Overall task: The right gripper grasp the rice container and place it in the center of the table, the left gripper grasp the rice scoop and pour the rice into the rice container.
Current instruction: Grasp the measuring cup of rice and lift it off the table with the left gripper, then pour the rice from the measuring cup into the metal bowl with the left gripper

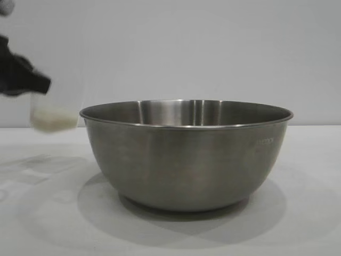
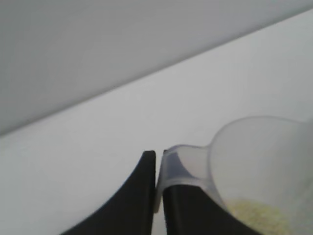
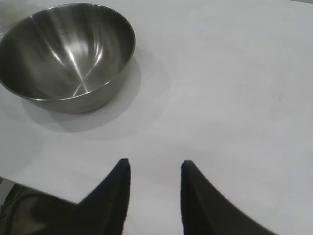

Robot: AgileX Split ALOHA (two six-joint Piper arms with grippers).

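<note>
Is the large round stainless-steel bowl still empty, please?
Empty: the large round stainless-steel bowl shows bare metal inside; the rice remains in the small translucent plastic cup.

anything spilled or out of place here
Nothing stands out. The rice container sits upright and empty on the table, no grains around it. The left gripper holds the rice scoop level, rice inside. The right gripper hangs open, apart.

The black left gripper [image 1: 40, 84] is cut off by the exterior view's edge; the small translucent frosted plastic scoop [image 1: 52, 113] it holds is blurred.
</note>
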